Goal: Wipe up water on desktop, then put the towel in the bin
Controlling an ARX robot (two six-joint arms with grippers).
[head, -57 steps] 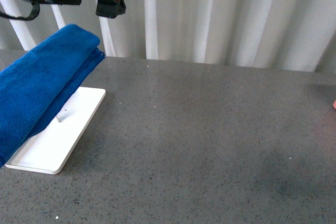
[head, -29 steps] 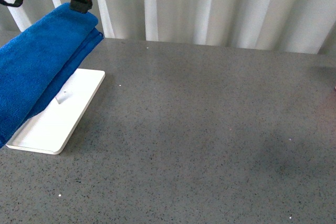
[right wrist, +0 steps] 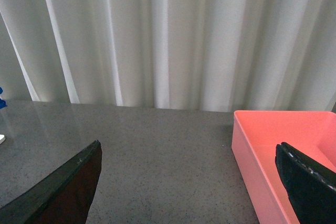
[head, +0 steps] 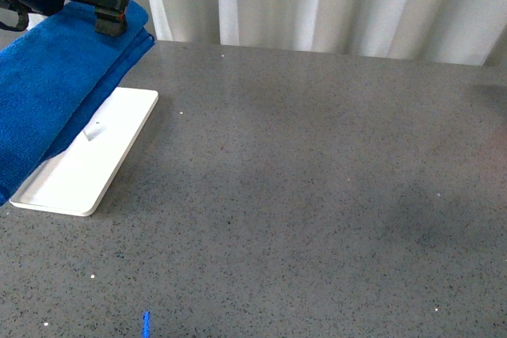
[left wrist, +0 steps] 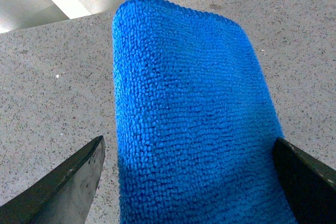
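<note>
I see a wide dark grey speckled surface (head: 317, 195) filling most of the front view, with pale pleated curtains (head: 333, 1) behind it. The towel (head: 55, 93), bright blue, thick and folded in layers, lies at the surface's far left and runs from the back edge toward me, covering the left side of a white rectangular tray (head: 99, 156). A pink bin (right wrist: 278, 150) shows only in the right wrist view, standing on the surface near the curtains. My left claw (left wrist: 189, 145) hovers over the towel's far end, its jaws spread wide on either side of the cloth. My right claw (right wrist: 188, 148) is spread apart and holds nothing. A tiny blue fleck (head: 146, 324) lies near the front edge.
</note>
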